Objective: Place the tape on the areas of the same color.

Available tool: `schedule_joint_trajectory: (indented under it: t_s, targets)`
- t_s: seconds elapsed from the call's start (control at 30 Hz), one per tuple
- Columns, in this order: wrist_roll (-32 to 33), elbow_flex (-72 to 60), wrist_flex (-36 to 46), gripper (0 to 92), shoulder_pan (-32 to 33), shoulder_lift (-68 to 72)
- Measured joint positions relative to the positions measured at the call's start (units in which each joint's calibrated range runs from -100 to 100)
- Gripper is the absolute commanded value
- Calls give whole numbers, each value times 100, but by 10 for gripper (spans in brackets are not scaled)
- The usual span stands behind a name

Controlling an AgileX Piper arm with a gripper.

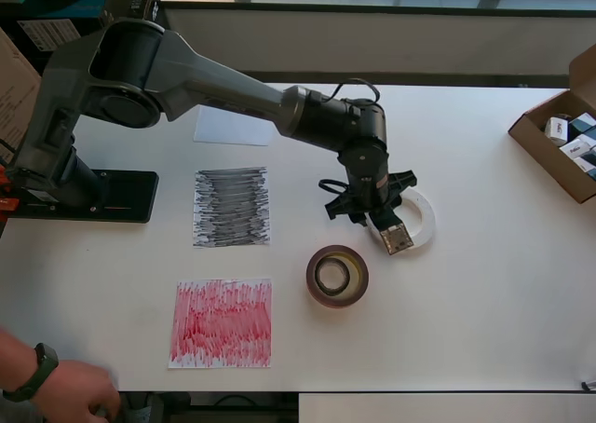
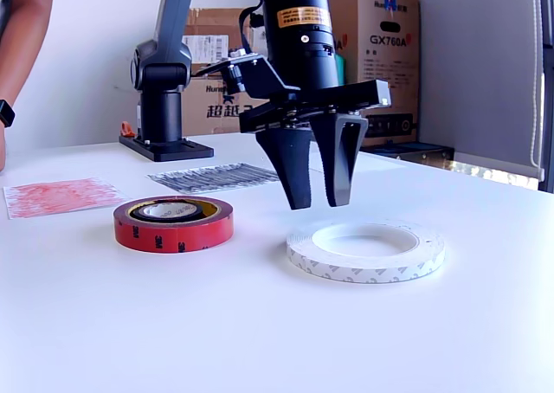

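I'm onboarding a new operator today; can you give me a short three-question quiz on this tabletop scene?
1. True or false: the tool grips the wide flat white tape ring.
2. Which sits inside the red-brown tape roll: (A) small black roll, (B) cardboard box?
3. Fill in: nearest the arm's base lies the plain ___ paper sheet.

Key:
1. False; it hangs open above the ring.
2. A
3. white
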Motion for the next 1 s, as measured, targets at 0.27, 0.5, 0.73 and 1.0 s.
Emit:
schedule_joint_trajectory:
  t_s: [0.27, 0.5, 0.73, 1.0]
  targets:
    - [161, -114, 11, 481, 0, 103]
    - [161, -348, 17, 481, 0, 369]
    - [161, -566, 141, 470, 0, 537]
    - [153, -581, -252, 7, 84, 596]
